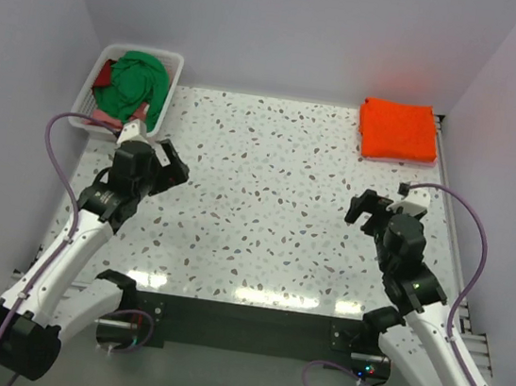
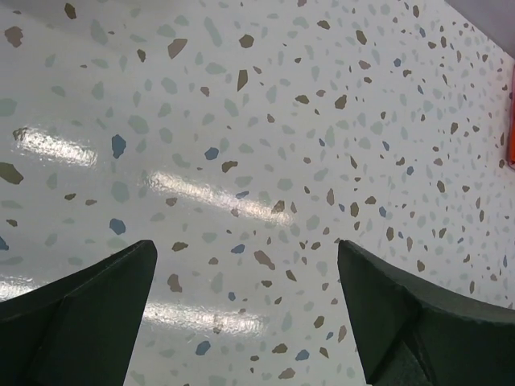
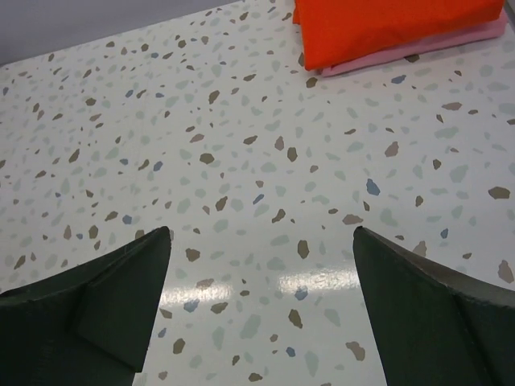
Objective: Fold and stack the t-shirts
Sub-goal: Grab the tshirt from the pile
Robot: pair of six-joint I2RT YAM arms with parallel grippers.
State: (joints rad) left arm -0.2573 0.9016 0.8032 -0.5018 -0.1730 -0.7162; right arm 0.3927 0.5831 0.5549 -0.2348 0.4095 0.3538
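Note:
A bright green t-shirt (image 1: pixel 137 84) lies crumpled in a white slatted basket (image 1: pixel 175 76) at the far left. An orange t-shirt (image 1: pixel 398 130) lies folded at the far right; in the right wrist view the orange shirt (image 3: pixel 386 24) rests on a folded pink t-shirt (image 3: pixel 418 53). My left gripper (image 1: pixel 172 165) is open and empty over bare table just in front of the basket; it also shows in the left wrist view (image 2: pixel 245 245). My right gripper (image 1: pixel 366 209) is open and empty in front of the stack, also in the right wrist view (image 3: pixel 261 232).
The speckled white table (image 1: pixel 266 204) has walls at the back and both sides. Dark red cloth (image 1: pixel 108 72) and pinkish cloth (image 1: pixel 108 118) lie in the basket beside the green shirt. An orange sliver (image 2: pixel 512 112) shows at the left wrist view's right edge.

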